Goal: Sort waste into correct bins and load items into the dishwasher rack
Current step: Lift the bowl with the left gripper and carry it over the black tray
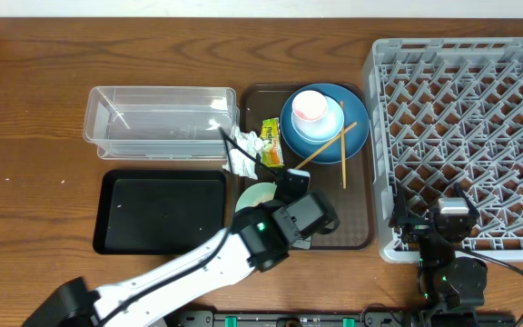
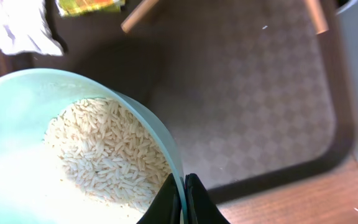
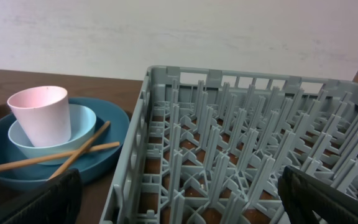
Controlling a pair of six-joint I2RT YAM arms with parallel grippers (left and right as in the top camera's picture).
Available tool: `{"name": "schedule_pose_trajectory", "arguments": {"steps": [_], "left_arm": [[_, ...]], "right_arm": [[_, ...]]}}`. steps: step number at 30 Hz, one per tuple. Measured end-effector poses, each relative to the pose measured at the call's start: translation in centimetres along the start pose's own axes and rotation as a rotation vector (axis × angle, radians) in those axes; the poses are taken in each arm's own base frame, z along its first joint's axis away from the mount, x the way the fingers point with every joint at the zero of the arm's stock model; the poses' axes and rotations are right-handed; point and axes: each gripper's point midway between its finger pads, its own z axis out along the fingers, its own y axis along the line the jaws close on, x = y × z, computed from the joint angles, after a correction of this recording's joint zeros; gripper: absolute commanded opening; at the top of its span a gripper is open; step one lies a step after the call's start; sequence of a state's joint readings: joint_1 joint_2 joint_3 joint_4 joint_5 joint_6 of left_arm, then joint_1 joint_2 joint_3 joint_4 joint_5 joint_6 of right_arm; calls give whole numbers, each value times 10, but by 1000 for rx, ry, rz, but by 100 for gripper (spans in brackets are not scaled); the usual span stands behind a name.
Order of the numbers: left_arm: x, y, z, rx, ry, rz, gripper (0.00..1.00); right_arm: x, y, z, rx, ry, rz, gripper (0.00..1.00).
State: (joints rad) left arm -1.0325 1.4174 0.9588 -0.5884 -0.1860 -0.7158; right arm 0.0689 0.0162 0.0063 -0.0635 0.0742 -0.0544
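1. Left gripper [image 2: 183, 200]: I read the jaws as pinched together on the near rim of the mint-green bowl [image 2: 17, 130]. The rim wall sits between the two fingertips. The bowl is tilted in the wrist view, and loose white rice grains [image 2: 104, 152] lie piled on its inner wall.

2. Right gripper [image 3: 179, 202]: the fingers stand wide apart at the two lower corners of the wrist view, with nothing between them. It hangs over the near edge of the dishwasher rack [image 1: 466, 118].

3. Bowl position: over the near left part of the brown serving tray [image 1: 352, 213], whose floor has a woven check pattern.

4. Other items on that tray:
- crumpled white tissue [image 1: 241, 156] at the left edge, beyond the bowl;
- yellow-green snack wrapper [image 1: 271, 143] just beside the tissue;
- blue plate [image 1: 354, 138] at the far end, carrying the pale-blue bowl [image 1: 327, 123] with the pink cup [image 1: 309, 106] standing in it;
- wooden chopsticks [image 1: 336, 145], crossed, resting on the plate's near right side.

5. Bins: the clear tub [image 1: 157, 123] and the black tray [image 1: 162, 211] lie left of the serving tray, the tub farther from me.

6. Surface and room: a dark wood-grain table [image 1: 34, 109]; a plain white wall [image 3: 166, 31] behind the rack.
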Motion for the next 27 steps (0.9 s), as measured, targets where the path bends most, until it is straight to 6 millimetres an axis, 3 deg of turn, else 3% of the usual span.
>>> {"name": "schedule_pose_trajectory", "arguments": {"steps": [6, 12, 17, 27], "left_arm": [[-6, 13, -21, 7, -18, 6, 6], [-17, 57, -32, -72, -11, -64, 6], [-22, 94, -31, -134, 23, -147, 6], [-33, 138, -29, 2, 129, -301, 6]], "right_arm": [[0, 0, 0, 0, 0, 0, 99], [0, 0, 0, 0, 0, 0, 99], [0, 0, 0, 0, 1, 0, 99], [0, 0, 0, 0, 1, 0, 99]]}}
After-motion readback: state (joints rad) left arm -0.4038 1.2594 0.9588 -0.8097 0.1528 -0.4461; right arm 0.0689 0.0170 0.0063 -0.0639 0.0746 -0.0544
